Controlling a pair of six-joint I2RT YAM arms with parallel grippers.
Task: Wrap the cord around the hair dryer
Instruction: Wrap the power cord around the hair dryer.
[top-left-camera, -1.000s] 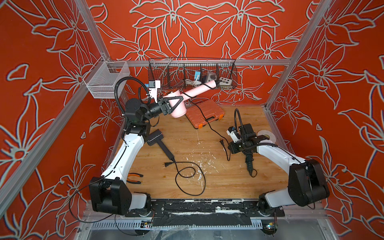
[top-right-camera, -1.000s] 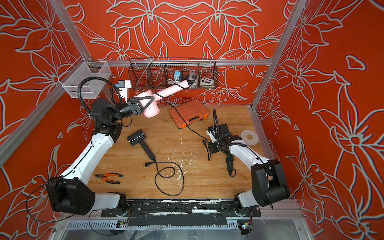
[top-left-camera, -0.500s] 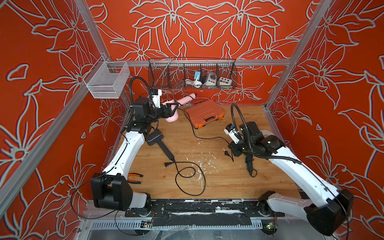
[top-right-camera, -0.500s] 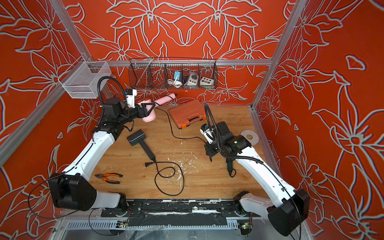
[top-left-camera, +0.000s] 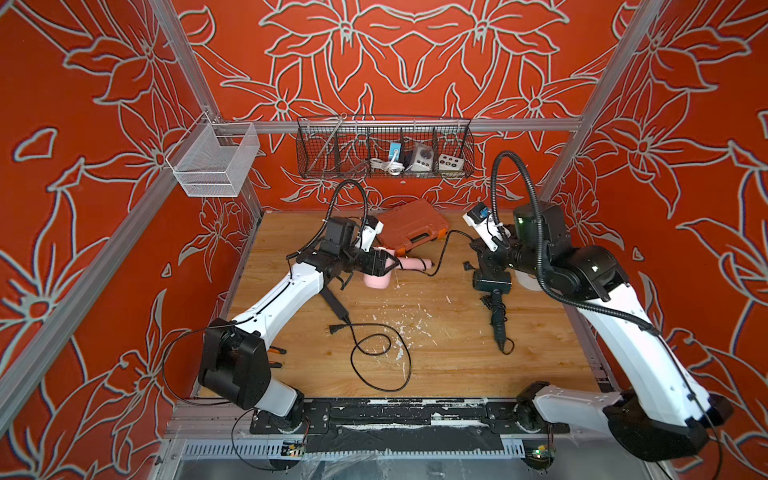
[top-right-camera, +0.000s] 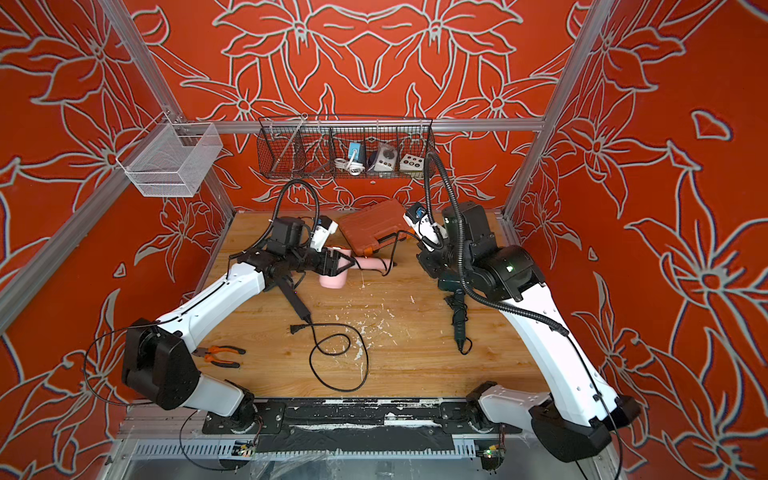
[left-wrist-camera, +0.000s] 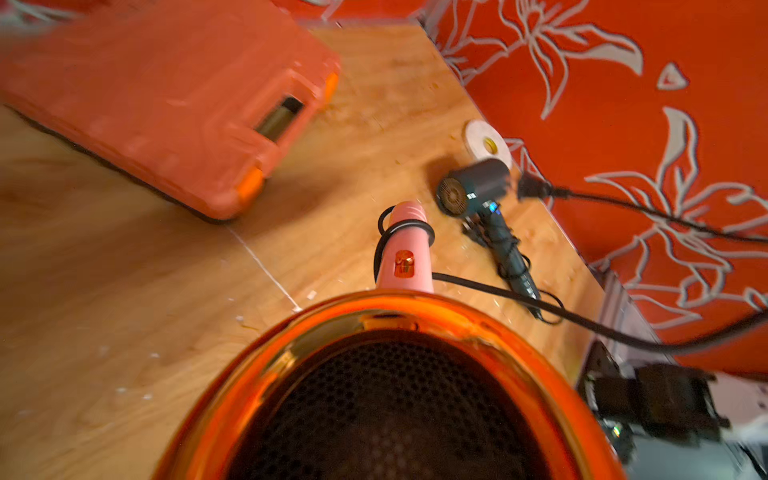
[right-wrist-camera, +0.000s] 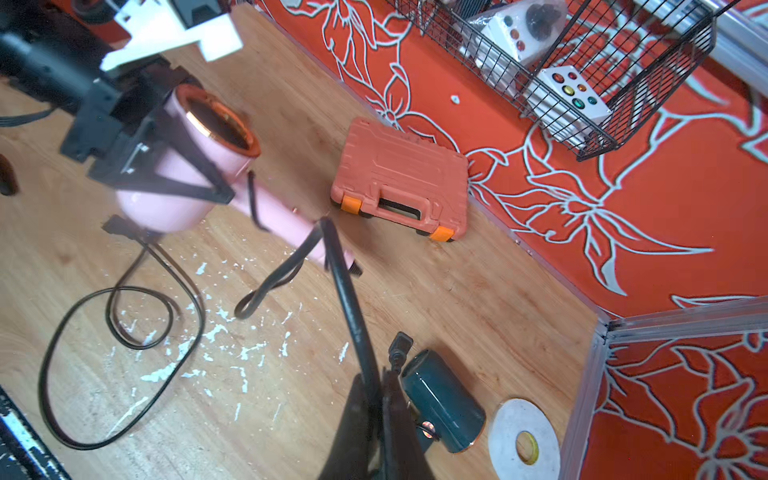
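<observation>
**Two robot arms, a cord (right-wrist-camera: 352, 299) and a pink hair dryer (top-left-camera: 377, 282)**

Toward the back of the wooden table (top-left-camera: 436, 365), the left gripper (top-left-camera: 387, 266) clasps the dryer's rigid, smooth body. The thick black cord (springy, likely to uncoil) loops the handle (top-left-camera: 413, 263). The right gripper (right-wrist-camera: 374, 386) pinches it tight. It is best held close to the handle and kept taut.
</observation>
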